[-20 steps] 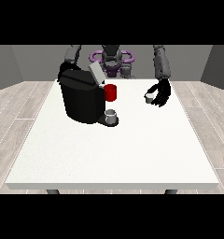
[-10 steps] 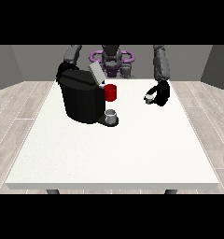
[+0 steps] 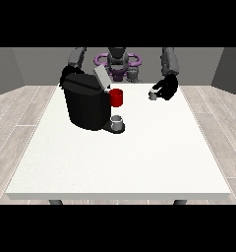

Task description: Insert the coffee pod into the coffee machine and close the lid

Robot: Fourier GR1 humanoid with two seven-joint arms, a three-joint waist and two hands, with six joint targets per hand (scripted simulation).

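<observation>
A black coffee machine (image 3: pixel 85 106) stands on the white table (image 3: pixel 120 157) at the left, its grey lid (image 3: pixel 101 77) tilted up and open. A small grey cup (image 3: pixel 117 121) sits on its drip base. The hand at the view's right (image 3: pixel 166 88) hovers above the table's far right, fingers curled round a small grey coffee pod (image 3: pixel 152 95). The hand at the view's left (image 3: pixel 67 74) shows only partly behind the machine's top; its fingers are hidden.
A red pod holder juts from the machine's right side, above the grey cup. The table's near edge (image 3: pixel 120 195) runs across the bottom. Wooden floor surrounds the table.
The hand at the view's right has lifted the pod off the table and moved it slightly up and back. The machine, pod holder and other hand stay put.
</observation>
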